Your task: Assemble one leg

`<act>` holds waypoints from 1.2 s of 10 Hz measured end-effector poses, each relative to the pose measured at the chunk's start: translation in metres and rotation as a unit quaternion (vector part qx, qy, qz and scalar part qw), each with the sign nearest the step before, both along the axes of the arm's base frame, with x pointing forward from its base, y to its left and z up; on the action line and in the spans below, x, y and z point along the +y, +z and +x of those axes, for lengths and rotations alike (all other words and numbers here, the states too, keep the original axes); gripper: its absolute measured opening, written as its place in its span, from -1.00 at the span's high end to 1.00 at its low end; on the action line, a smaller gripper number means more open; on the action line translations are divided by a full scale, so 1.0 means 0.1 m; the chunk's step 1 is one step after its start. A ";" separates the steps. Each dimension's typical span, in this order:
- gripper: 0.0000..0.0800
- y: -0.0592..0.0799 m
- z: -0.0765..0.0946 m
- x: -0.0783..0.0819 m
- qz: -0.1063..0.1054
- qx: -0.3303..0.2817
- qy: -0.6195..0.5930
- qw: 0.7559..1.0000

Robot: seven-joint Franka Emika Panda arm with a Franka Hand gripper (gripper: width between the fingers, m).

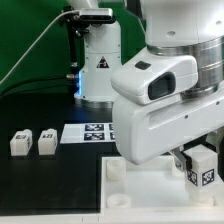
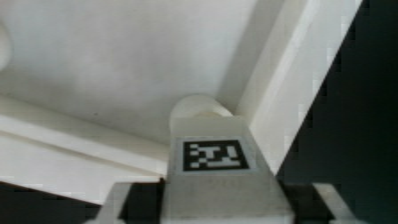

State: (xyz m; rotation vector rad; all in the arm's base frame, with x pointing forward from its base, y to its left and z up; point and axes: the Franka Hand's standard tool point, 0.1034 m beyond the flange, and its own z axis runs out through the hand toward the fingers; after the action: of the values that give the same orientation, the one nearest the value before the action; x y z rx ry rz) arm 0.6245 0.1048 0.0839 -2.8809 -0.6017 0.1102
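My gripper [image 1: 196, 160] is shut on a white leg [image 1: 203, 172] with a black-and-white tag, at the exterior view's right. It holds the leg upright over the large white tray [image 1: 130, 198]. In the wrist view the leg [image 2: 217, 150] sits between the two fingers [image 2: 135, 206]. Its far end points at the round corner socket [image 2: 203, 104] of the tray [image 2: 107, 70]. I cannot tell if the leg touches the socket. Two more legs [image 1: 20, 142] [image 1: 46, 141] lie on the black table at the exterior view's left.
The marker board [image 1: 94, 131] lies flat behind the tray. The arm's white base [image 1: 98, 60] stands at the back, with a cable running off to the left. A raised socket [image 1: 116, 171] marks the tray's near left corner.
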 end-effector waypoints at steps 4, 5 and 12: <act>0.26 -0.01 -0.02 0.04 -0.026 0.010 -0.275 0.961; 0.26 -0.01 -0.02 0.05 -0.030 0.021 -0.357 0.933; 0.26 -0.03 -0.04 0.16 -0.035 0.093 -0.704 0.703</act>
State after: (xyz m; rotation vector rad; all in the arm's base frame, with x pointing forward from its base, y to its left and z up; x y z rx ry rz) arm 0.6207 0.1212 0.0807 -2.4744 1.6545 0.1626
